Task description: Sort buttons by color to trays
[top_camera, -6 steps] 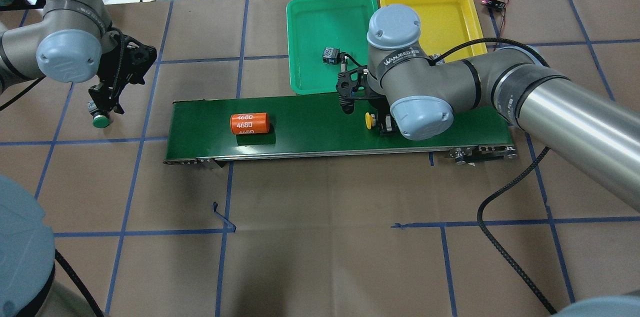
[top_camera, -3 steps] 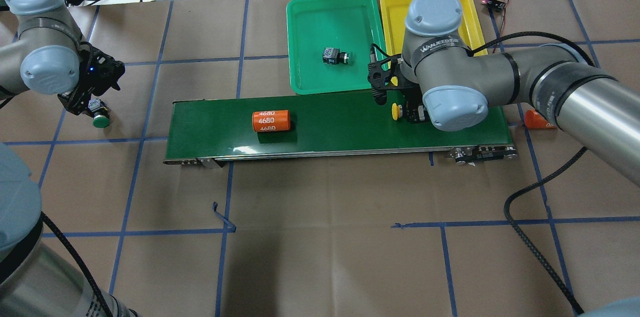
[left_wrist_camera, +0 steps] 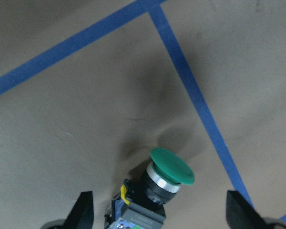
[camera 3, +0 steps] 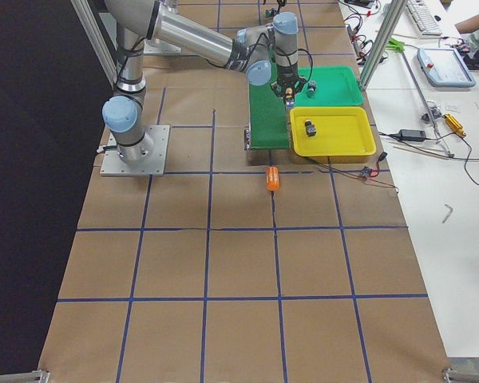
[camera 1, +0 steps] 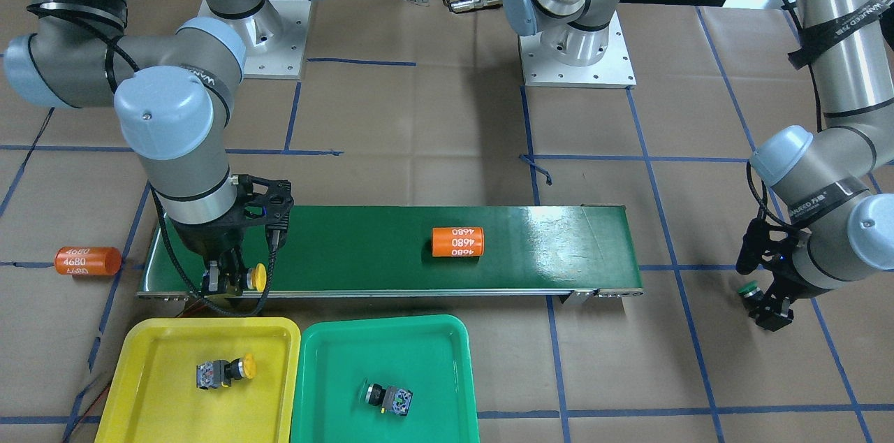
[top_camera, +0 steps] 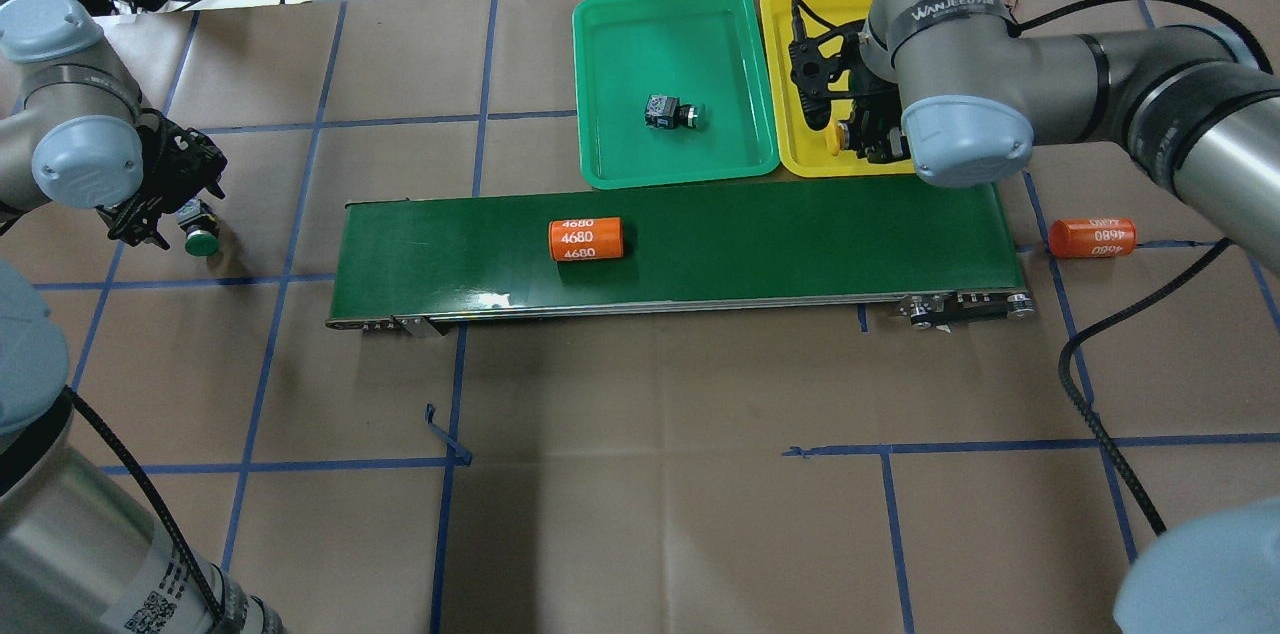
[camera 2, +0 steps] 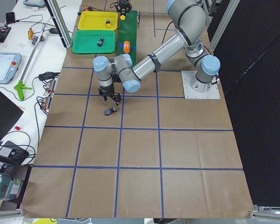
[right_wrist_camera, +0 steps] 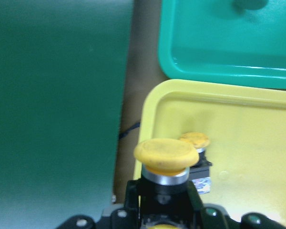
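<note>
Buttons here are little mushroom-cap switches on blocky black-grey bodies. The right end effector (camera 1: 225,281) is clamped on the body of a yellow-capped button (camera 1: 258,277). It's carrying it roughly over the corner of the yellow tray (camera 1: 160,359) nearest the conveyor belt (camera 1: 391,247), well above the worktop. A second yellow button (camera 1: 225,371) lies inside that tray. The green tray (camera 1: 433,359) next door has one button (camera 1: 387,397) in it. The fourth, a green-capped button (left_wrist_camera: 170,168), lies on the worktop (top_camera: 640,474) past the belt's end on the robot's left. The left end effector (left_wrist_camera: 161,214) hangs right over it, fingers (left_wrist_camera: 83,212) spread wide either side, gripping nothing.

Hard bits:
- Overhead, the right arm totally covers the yellow button in the tray.
- The cap on the one in the green tray is too small and dark to call a colour.
- From the front, the left end effector hides most of the green-capped button's body.

Directions: all four have their long axis level.
- The held one runs along the belt, cap toward the robot's left.
- The yellow one in the tray points the same way.
- The green-tray one has its cap toward the robot's right.
- The one on the worktop points its cap back toward the robot.
</note>
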`<state>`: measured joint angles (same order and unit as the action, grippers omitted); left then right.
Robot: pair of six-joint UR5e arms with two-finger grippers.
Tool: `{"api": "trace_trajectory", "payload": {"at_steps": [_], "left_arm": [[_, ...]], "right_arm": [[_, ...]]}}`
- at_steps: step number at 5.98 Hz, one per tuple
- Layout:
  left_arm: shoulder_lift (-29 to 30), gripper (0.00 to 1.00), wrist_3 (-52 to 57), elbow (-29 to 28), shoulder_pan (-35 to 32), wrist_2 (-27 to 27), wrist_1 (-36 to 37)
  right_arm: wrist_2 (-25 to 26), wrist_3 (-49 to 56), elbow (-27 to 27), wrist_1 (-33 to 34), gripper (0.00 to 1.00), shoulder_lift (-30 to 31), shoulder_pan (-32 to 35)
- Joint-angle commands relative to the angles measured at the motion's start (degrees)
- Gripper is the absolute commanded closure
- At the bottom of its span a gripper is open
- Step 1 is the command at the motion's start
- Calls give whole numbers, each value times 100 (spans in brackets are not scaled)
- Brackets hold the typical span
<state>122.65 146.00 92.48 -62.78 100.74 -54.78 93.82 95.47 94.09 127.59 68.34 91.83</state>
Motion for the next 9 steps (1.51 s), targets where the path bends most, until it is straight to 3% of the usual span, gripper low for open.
{"api": "trace_trajectory", "payload": {"at_steps": [1, 3, 4, 5, 6, 7, 9], "left_arm": [[215, 11, 95, -2, 108, -177, 99], [286, 80, 149, -169, 108, -134, 90], [243, 94, -17, -169, 73, -116, 64], [172, 100, -158, -169, 38, -99, 20], [-28, 100, -377, -160, -84, -81, -163], [-518, 100, -936, 5, -303, -63, -504], [-1363, 100, -3554, 173, -1004, -238, -1899]], "right_arm": [[-39, 346, -1272, 55, 89, -1211, -164], [-83, 587, -1840, 535, 89, -2075, -323], [-92, 587, -1824, 643, 74, -2235, -324], [-57, 509, -1850, 600, 1, -2193, -332], [-39, 499, -1833, 478, 0, -1975, -341], [-48, 482, -1815, -228, 0, -1573, -341], [-57, -261, -1518, -1801, 0, -686, -219]]}}
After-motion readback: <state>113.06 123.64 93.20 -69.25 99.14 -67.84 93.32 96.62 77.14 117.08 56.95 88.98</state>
